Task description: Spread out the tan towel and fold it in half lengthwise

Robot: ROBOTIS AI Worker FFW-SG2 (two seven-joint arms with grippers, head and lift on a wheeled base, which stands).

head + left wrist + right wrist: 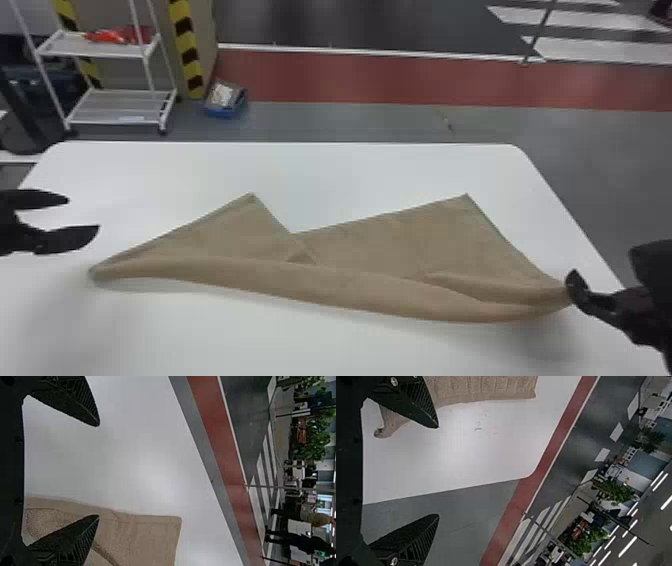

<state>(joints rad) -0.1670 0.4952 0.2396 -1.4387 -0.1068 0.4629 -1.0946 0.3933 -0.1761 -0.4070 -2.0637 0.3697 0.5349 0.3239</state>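
"What's at the left?"

"The left pincer (83,214), its fingers spread wide with nothing between them. It hangs above the counter (150,175), near the towel's narrow left end."

"And the towel (350,295) itself?"

"Lying across the counter, partly spread. From the left tip it rises to one far corner, dips to a notch in the middle, where cloth overlaps, then climbs to a second far corner. A loose roll runs along the near side, out to the right end."

"Anything on the right?"

"The right pincer (438,471), just beside that right end. Its fingers are wide apart too, and empty."

"So how far along is it?"

"Early, I'd say. The towel is stretched out side to side, but it isn't flat or square. That roll looks like slack, not a proper fold."

"What's left, then?"

"Most of the job: draw the near side out, get rid of the notch, line up the corners, then make the lengthwise fold. I'd count the spreading as half done at best, and the folding as not begun."
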